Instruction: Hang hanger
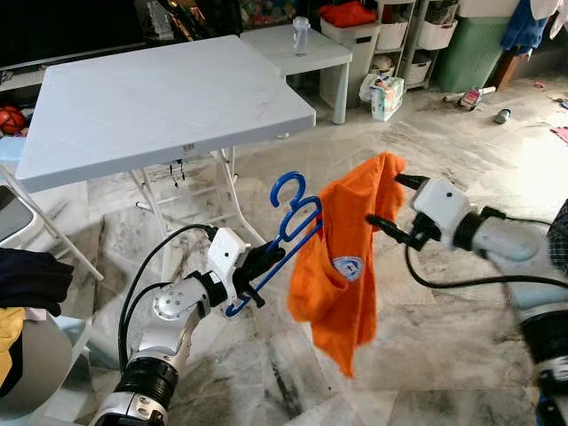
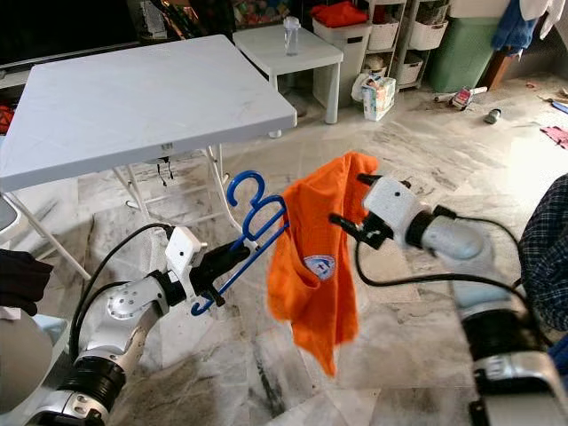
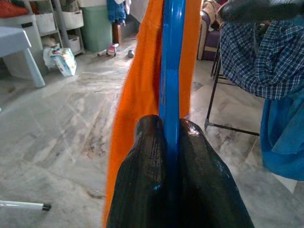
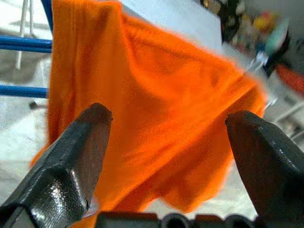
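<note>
— Marble floor [image 1: 461, 177] runs under everything, with a grey folding surface [image 1: 160, 106] at the back on my left and a smaller white surface [image 1: 306, 49] behind it carrying a clear bottle [image 1: 301, 35]. What can't you make out?

— Part of the blue hanger [image 1: 288, 226]. An orange shirt [image 1: 351, 257] is draped over its far end, so that arm is buried in cloth; I see the hook and the near bars. In my left wrist view only one blue bar runs straight away from me, with orange cloth on both sides.

— Where is the hanger, and how does it lie?

— In the air in front of me, above the floor and well clear of both surfaces. Its long axis slants up from low on my left to high on my right, hook curling upward at the middle.

— And your claws?

— My left claw [image 1: 257, 275] is clamped tight on the hanger's lower end, fingers [image 3: 147, 180] pressed to either side of the bar. My right claw [image 1: 395, 209] is spread wide, holding nothing, its fingertips [image 4: 95, 128] just before the shirt's upper right part; I can't tell whether they touch it.

— Anything else cut off?

— A checked garment [image 2: 546, 248] at the right edge, only partly in view.
</note>
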`<state>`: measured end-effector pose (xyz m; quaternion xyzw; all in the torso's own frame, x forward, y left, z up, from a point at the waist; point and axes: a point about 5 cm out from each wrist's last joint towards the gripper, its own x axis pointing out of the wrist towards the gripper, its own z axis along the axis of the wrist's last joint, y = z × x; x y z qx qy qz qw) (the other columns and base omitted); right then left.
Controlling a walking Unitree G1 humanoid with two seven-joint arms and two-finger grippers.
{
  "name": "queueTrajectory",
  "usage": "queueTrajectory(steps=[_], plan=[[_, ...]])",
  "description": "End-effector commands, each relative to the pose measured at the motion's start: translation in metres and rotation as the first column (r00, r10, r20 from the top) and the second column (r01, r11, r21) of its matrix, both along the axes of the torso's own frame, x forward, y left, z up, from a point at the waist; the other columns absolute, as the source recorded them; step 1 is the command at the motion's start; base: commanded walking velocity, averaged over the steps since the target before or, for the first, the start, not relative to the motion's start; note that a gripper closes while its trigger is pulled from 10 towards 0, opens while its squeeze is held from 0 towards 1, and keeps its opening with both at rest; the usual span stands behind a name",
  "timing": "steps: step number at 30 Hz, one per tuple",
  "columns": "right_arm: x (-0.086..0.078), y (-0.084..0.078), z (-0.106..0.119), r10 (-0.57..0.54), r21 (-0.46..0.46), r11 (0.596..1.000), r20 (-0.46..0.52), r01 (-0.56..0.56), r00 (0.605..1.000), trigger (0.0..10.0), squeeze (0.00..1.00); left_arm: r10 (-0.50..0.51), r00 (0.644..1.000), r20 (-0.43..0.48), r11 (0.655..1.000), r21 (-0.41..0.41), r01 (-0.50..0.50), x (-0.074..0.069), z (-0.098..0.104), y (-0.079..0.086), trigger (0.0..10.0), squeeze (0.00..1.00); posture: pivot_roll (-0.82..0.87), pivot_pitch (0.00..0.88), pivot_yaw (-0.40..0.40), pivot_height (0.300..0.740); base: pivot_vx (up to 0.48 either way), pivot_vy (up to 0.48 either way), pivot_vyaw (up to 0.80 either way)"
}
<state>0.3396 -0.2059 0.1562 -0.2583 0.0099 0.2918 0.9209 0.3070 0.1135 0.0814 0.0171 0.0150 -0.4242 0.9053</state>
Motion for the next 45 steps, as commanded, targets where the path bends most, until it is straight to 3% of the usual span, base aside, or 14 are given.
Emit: queueTrajectory(steps=[1, 4, 5, 9, 12, 13, 14, 15, 21, 29, 35, 45], plan=[[-0.001, 0.002, -0.004, -0.046, 0.050, 0.998, -0.024, 0.047, 0.999, 10.0, 0.00, -0.005, 0.999, 0.051, 1.000, -0.028, 0.006, 0.003, 0.013, 0.000, 0.0, 0.00, -0.10, 0.000, 0.029, 0.740, 0.000, 0.000, 0.00], [-0.006, 0.021, -0.032, -0.108, 0.154, 0.980, -0.126, 0.127, 0.986, 10.0, 0.00, -0.048, 0.996, 0.072, 0.999, -0.014, 0.049, 0.000, 0.015, -0.007, 0.0, 0.00, -0.09, 0.000, 0.037, 0.740, 0.000, 0.000, 0.00], [-0.006, 0.021, -0.032, -0.108, 0.154, 0.980, -0.126, 0.127, 0.986, 10.0, 0.00, -0.048, 0.996, 0.072, 0.999, -0.014, 0.049, 0.000, 0.015, -0.007, 0.0, 0.00, -0.09, 0.000, 0.037, 0.740, 0.000, 0.000, 0.00], [-0.008, 0.058, -0.051, -0.113, 0.272, 0.947, -0.214, 0.170, 0.970, 10.0, 0.00, -0.100, 0.992, 0.074, 0.995, -0.001, 0.100, -0.004, 0.015, -0.012, 0.0, 0.00, -0.09, 0.000, 0.049, 0.740, 0.000, 0.000, 0.00], [-0.009, 0.073, -0.057, -0.105, 0.286, 0.942, -0.250, 0.177, 0.963, 10.0, 0.00, -0.116, 0.991, 0.070, 0.993, -0.004, 0.116, -0.005, 0.017, -0.012, 0.0, 0.00, -0.09, 0.000, 0.050, 0.740, 0.000, 0.000, 0.00], [-0.007, 0.075, -0.059, -0.112, 0.294, 0.937, -0.259, 0.189, 0.959, 8.4, 0.00, -0.117, 0.991, 0.070, 0.993, -0.004, 0.118, -0.005, 0.017, -0.012, 0.0, 0.00, -0.09, 0.000, 0.050, 0.740, 0.000, 0.000, 0.00], [-0.007, 0.076, -0.059, -0.121, 0.301, 0.932, -0.265, 0.201, 0.957, 8.4, 0.00, -0.118, 0.991, 0.070, 0.993, -0.005, 0.119, -0.004, 0.017, -0.012, 0.0, 0.00, -0.08, 0.000, 0.046, 0.740, 0.000, 0.000, 0.00], [-0.004, 0.075, -0.059, -0.140, 0.303, 0.927, -0.261, 0.219, 0.955, 0.0, 0.00, -0.123, 0.990, 0.072, 0.992, -0.004, 0.124, -0.004, 0.018, -0.012, 0.0, 0.00, -0.08, 0.000, 0.044, 0.740, 0.000, 0.000, 0.00], [0.003, 0.061, -0.059, -0.234, 0.264, 0.917, -0.251, 0.299, 0.939, 0.0, 0.00, -0.132, 0.988, 0.080, 0.991, 0.004, 0.132, -0.003, 0.023, -0.010, 0.0, 0.00, -0.07, 0.000, 0.043, 0.740, 0.000, 0.000, 0.00], [0.001, 0.054, -0.067, -0.285, 0.238, 0.909, -0.245, 0.342, 0.927, 0.0, 0.00, -0.138, 0.987, 0.088, 0.990, 0.015, 0.137, -0.002, 0.027, -0.007, 0.0, 0.00, -0.07, 0.000, 0.050, 0.740, 0.000, 0.000, 0.00], [0.001, 0.053, -0.067, -0.295, 0.239, 0.906, -0.242, 0.351, 0.925, 0.0, 0.00, -0.136, 0.987, 0.088, 0.991, 0.017, 0.135, -0.001, 0.027, -0.006, 0.0, 0.00, -0.07, 0.000, 0.051, 0.740, 0.000, 0.000, 0.00], [0.003, 0.032, -0.058, -0.338, 0.261, 0.886, -0.206, 0.384, 0.918, 0.0, 0.00, -0.118, 0.989, 0.090, 0.993, 0.033, 0.116, 0.000, 0.026, -0.001, 0.0, 0.00, -0.07, 0.000, 0.042, 0.740, 0.000, 0.000, 0.00]])
